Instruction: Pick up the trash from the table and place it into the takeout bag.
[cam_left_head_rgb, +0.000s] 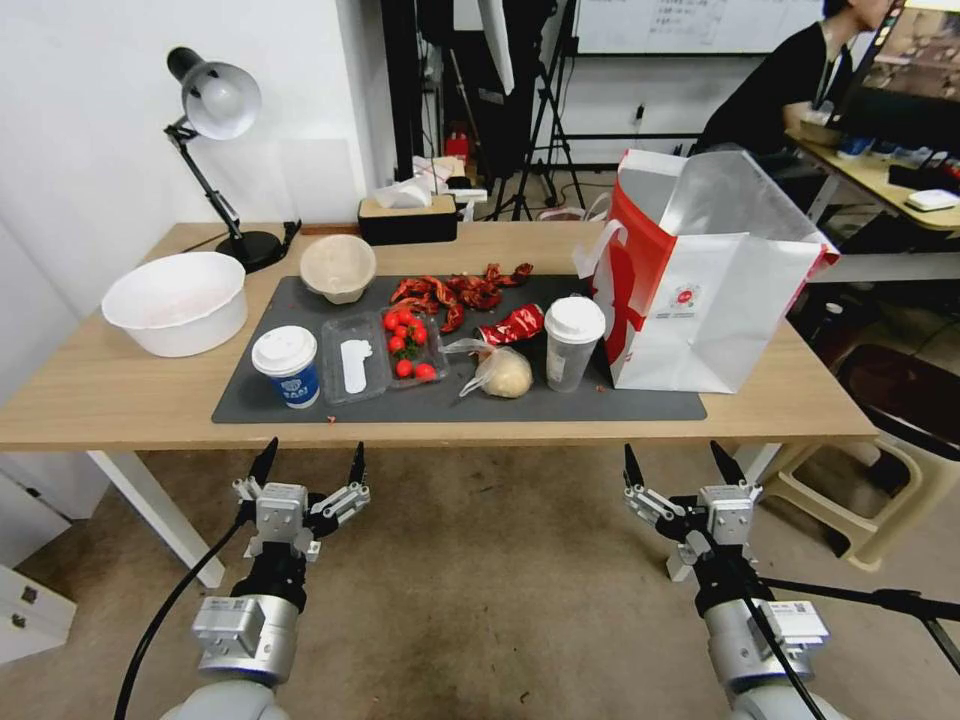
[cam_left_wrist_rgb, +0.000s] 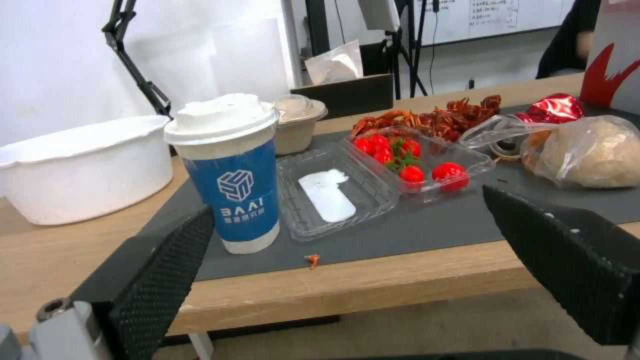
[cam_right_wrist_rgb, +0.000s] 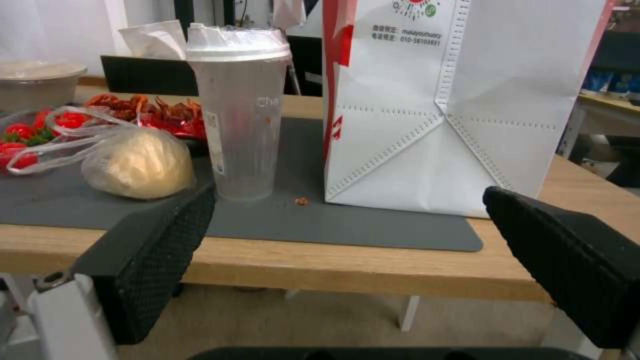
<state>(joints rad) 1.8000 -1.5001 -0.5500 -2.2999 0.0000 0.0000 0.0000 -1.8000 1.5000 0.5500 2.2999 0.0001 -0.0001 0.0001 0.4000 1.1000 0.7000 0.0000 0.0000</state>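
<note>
Both pincers hover just above and in front of the bench's (cam_left_head_rgb: 120, 400) near edge, fingers spread wide and empty: the left pincer (cam_left_head_rgb: 309, 468) short of the paper cup (cam_left_head_rgb: 287, 365), the right pincer (cam_left_head_rgb: 683, 468) short of the bag (cam_left_head_rgb: 720, 300). On the mat (cam_left_head_rgb: 560, 405), left of the bag, stand the clear cup (cam_left_head_rgb: 572, 342), then the bagged lump (cam_left_head_rgb: 503, 372) and red wrapper (cam_left_head_rgb: 513, 324). The pulp bowl (cam_left_head_rgb: 338, 266) sits at the mat's far edge, behind the paper cup.

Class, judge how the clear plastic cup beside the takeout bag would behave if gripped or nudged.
The clear plastic cup looks empty, so probably light. Tall and narrow, it may tip if nudged high. Its thin walls would likely flex under a tight grip.
</note>
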